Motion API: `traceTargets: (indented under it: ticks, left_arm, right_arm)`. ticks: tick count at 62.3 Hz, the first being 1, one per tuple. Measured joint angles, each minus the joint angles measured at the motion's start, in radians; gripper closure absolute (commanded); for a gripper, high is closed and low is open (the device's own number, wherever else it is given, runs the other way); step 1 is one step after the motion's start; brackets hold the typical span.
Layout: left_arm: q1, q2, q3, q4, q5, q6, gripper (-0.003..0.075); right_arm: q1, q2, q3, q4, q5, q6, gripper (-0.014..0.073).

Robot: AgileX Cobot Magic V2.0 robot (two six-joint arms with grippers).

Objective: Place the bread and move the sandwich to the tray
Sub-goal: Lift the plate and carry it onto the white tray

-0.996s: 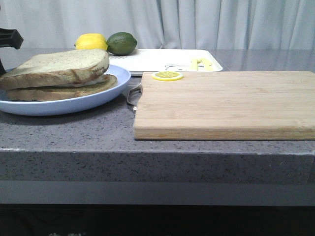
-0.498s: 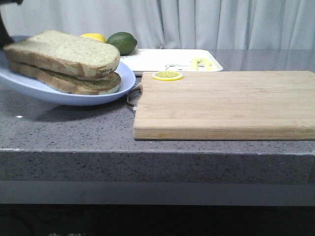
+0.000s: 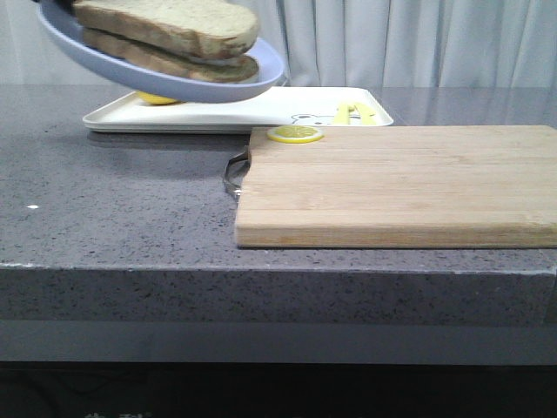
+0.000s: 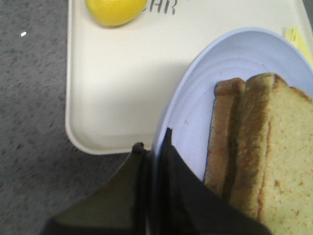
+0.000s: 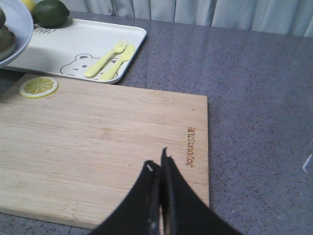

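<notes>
**Plate's up in the air now**

Plate [image 3: 174,83] has lifted off the counter [image 3: 130,209], now tilted over the tray [image 4: 112,98]. Left gripper [image 4: 154,147] pinches its rim. Sandwich [image 3: 170,35] runs left-right: brown crusts, speckled tan top. Right gripper [image 5: 159,166] closed, empty.

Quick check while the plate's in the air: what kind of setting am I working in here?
Likely a staged kitchen counter: a speckled grey countertop, a bamboo cutting board with a lemon slice, a white tray, and a curtain backdrop.

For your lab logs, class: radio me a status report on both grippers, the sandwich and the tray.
Left gripper shut on plate rim, sandwich aloft, tilted, over tray. Right gripper shut, empty, above cutting board. Lemon on tray near the drop spot.
</notes>
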State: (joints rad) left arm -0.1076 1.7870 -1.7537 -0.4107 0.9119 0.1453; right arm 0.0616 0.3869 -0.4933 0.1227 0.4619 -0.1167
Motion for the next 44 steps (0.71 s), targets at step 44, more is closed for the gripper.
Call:
traceTargets:
  ticks: [44]
  left_arm:
    - [-0.048, 0.646, -0.722, -0.108, -0.009, 0.016, 0.0738]
  right_arm:
    - [0.000, 0.000, 0.018, 0.000, 0.004, 0.001, 0.0654]
